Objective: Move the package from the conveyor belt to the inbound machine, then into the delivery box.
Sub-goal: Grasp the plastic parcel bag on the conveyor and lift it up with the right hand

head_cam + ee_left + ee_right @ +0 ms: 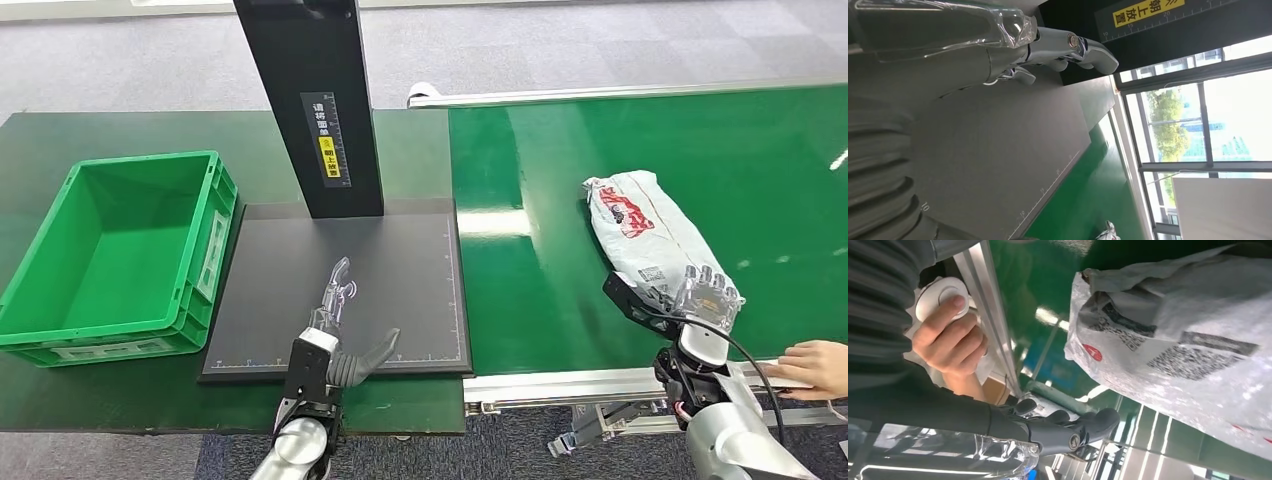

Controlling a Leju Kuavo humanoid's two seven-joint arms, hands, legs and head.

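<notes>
Right hand [708, 296] over package [640, 225]; person's hand [815, 365] beside.

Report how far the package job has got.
Nothing is finished yet. The package lies on the conveyor belt; the right hand is at its near end, with no clear grip. The left hand is open over the inbound machine's platform. The delivery box is empty.

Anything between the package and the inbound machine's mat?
Nothing lies on the belt between the package and the mat. The left hand hovers over the mat's near part, empty.
</notes>
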